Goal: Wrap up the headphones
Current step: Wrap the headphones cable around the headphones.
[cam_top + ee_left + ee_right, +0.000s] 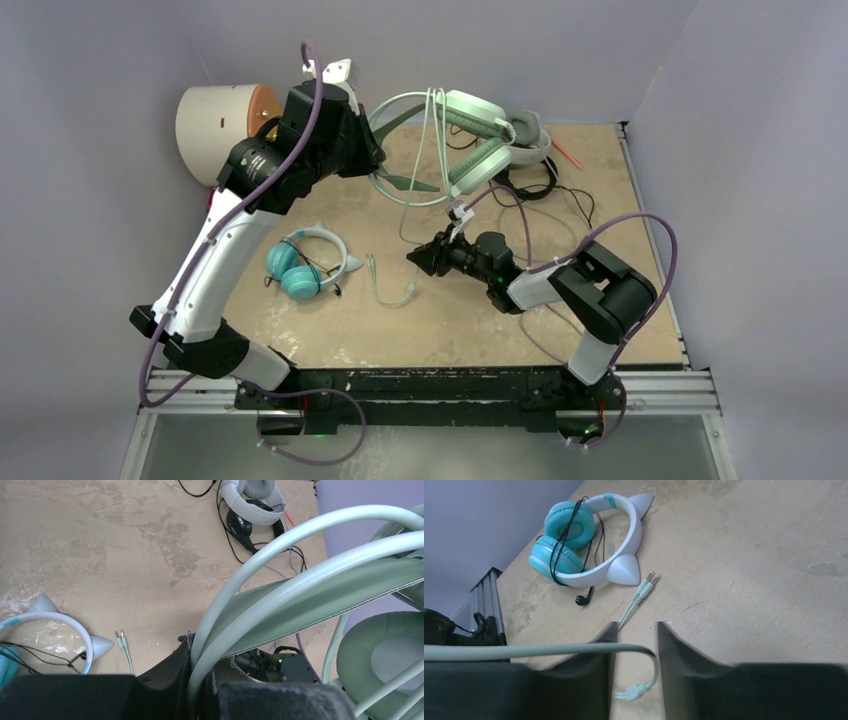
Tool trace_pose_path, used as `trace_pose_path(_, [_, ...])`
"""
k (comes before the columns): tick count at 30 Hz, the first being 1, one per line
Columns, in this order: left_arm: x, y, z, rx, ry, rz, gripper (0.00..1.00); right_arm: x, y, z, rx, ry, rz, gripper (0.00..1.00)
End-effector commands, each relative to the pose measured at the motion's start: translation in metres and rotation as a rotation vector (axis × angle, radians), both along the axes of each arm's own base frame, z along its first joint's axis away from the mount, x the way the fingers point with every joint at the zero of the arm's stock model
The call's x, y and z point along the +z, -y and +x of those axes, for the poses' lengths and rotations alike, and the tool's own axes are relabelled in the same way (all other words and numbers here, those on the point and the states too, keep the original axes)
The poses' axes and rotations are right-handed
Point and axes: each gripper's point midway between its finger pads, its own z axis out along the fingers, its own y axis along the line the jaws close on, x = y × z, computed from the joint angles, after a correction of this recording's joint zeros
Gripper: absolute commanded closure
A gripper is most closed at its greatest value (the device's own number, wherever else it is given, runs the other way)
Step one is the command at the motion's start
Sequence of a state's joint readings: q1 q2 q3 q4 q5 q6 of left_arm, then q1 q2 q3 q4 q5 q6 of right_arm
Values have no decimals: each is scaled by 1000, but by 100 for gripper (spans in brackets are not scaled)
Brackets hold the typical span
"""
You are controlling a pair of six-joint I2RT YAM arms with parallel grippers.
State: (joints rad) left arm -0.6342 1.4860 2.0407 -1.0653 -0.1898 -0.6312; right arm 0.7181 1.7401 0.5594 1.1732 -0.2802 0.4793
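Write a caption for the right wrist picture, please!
Open right gripper with a mint-green cable looping between its fingers; teal cat-ear headphones lie on the table beyond.

Drum [215,128] back-left corner. Cat-ear headset [305,262] on table [450,330], front-left; cable plugs [651,578] just right of it. Over-ear headset [472,140] raised, back centre. Padded headset [530,132] back-right, thin headset [540,186] just before it.

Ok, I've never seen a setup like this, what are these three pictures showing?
Two robot arms bolted to a table. One picture looks down from above; the other two come from wrist cameras. The left arm holds the mint-green headphones by their band, jaws shut. The right arm's jaws stand open with the mint cable between them. Lying on the table: teal cat-ear headphones, a white-and-grey headset, a thin black one. A cream drum sits at the back left.
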Motion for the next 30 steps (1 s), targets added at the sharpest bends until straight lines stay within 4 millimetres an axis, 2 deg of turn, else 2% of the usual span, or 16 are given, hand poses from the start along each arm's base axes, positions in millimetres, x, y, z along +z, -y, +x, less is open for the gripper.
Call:
trace_pose_path(1, [44,-4,9,27,116,-95,100,35,-5,-4,7,6,100,83])
trace_pose_path(2, [43,-8,11,39,119,-88,100,40,0,-6,-6,7,100,97])
trace_pose_path(3, [42,-12,14,52,119,-80,100,44,5,-9,-18,6,90,100])
trace_pose_path(6, [41,-33,27,100,122,-61,100,44,25,-21,-54,-25,40,100])
trace_pose_path(9, [39,-66,47,182,134,-37,100,26,48,-41,-87,-124,-40,100])
trace_pose_path(11, [37,-80,58,217,139,-22,100,15,61,-56,-94,-174,-81,100])
trace_pose_path(15, [37,-94,71,240,142,-53,100,1,80,-80,-88,-249,-134,100])
trace_pose_path(19, [43,-103,77,259,158,-84,100,-16,97,-84,-133,-292,-234,100])
trace_pose_path(21, [46,-105,77,249,163,-99,100,-23,105,-82,-172,-310,-274,100])
trace_pose_path(24, [54,-95,68,172,189,-126,100,-23,101,-79,-133,-342,-284,100])
trace_pose_path(27, [52,-72,53,4,199,-143,100,-12,98,-70,-97,-393,-269,100])
trace_pose_path(30, [36,-53,33,-155,160,-147,100,9,98,-57,-45,-419,-199,100])
